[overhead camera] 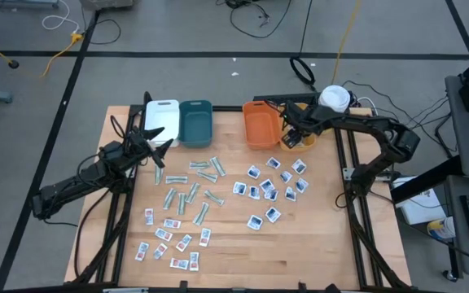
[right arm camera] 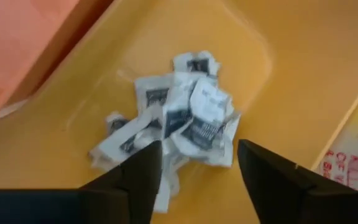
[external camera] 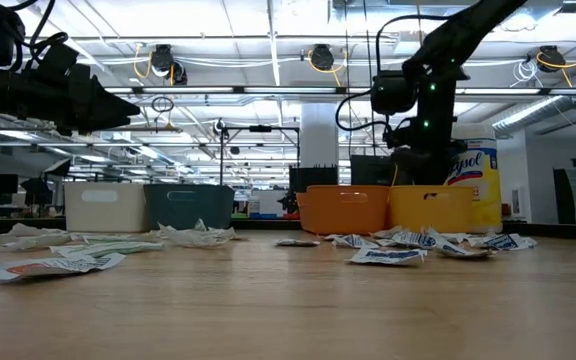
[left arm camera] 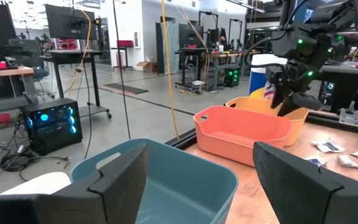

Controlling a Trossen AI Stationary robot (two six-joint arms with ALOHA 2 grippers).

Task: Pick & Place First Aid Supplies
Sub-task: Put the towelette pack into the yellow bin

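Right gripper [overhead camera: 287, 138]: hung over the yellow plastic bin [overhead camera: 306, 137] at the far right of the wooden table [overhead camera: 332, 220], just right of the orange plastic bin [overhead camera: 260, 126]. Its fingers [right arm camera: 138, 177] stood apart with nothing between them.

Dark-print packets: a heap of small white squarish packets with dark print [right arm camera: 173, 118] lay on the yellow bin's floor, directly under the parted fingers. More of the same kind [overhead camera: 271, 185] lay scattered on the right half of the table.

Left gripper [overhead camera: 155, 140]: waited above the near edge of the white plastic bin [overhead camera: 160, 116], fingers wide apart and empty.

Other supplies: pale-green strips [overhead camera: 192, 183] lay mid-table; small white packets with red print [overhead camera: 169, 240] lay at the near left.

Step in hand, as I judged it: a drop into the yellow bin.

Doing it well: lift straight up clear of the bin wall before swinging back, so no packet is dragged out. Then come down on one outlying packet, flat to the table, not on a cluster.
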